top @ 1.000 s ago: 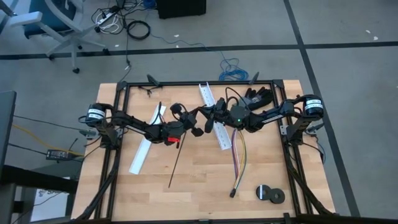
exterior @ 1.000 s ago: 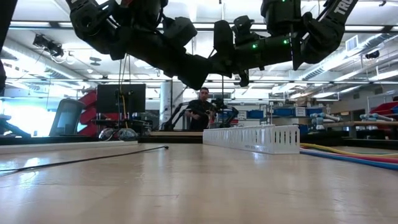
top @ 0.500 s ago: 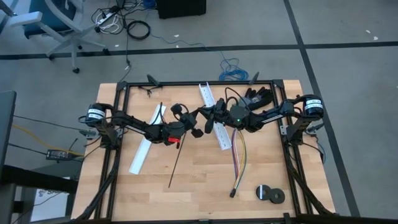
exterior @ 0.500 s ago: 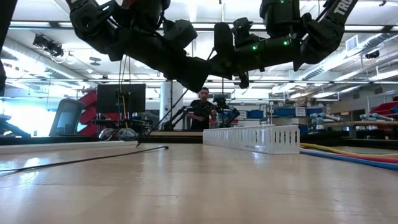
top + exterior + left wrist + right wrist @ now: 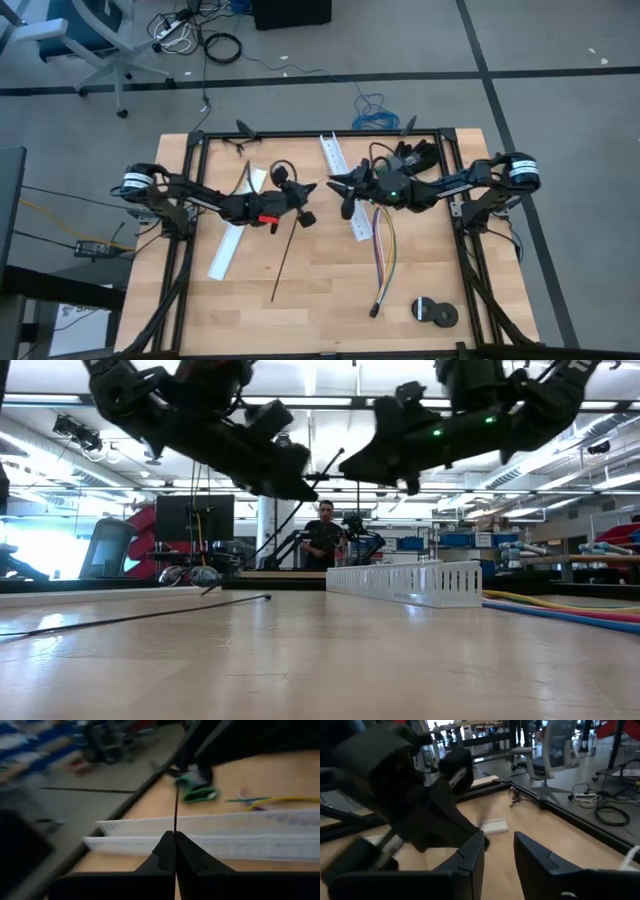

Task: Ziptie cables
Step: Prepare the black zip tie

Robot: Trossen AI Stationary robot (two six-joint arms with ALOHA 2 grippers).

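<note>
Hidden or unclear: the upper end of the ziptie (image 5: 176, 805) blurs into dark arm parts in the left wrist view. In the low view only the edges of the cables (image 5: 560, 607) show, at the far right.

Left hand (image 5: 303, 201): raised above the worktop (image 5: 310, 300), reaching toward the middle from the left side. Fingers (image 5: 162, 855) pressed together, clamped on the thin black ziptie, which runs straight out from the fingertips.

Right hand (image 5: 340, 190): raised above the worktop, reaching in from the right side and facing the left hand across a small gap. Fingers (image 5: 470, 855) stand apart with nothing between them.

Second ziptie (image 5: 284, 258): straight black strip lying flat on the worktop, below the left hand, running toward the front edge.

Cables (image 5: 383, 250): yellow, blue and pinkish wires lying on the worktop under and in front of the right arm, ending in a small dark end near the front.

White slotted channel (image 5: 345, 185): lies at a slant beneath the right hand; a second white channel (image 5: 232, 235) lies under the left arm.

Two dark rolls (image 5: 434, 311): near the front right of the worktop.

A person (image 5: 322, 540) stands in the room beyond the worktop.
</note>
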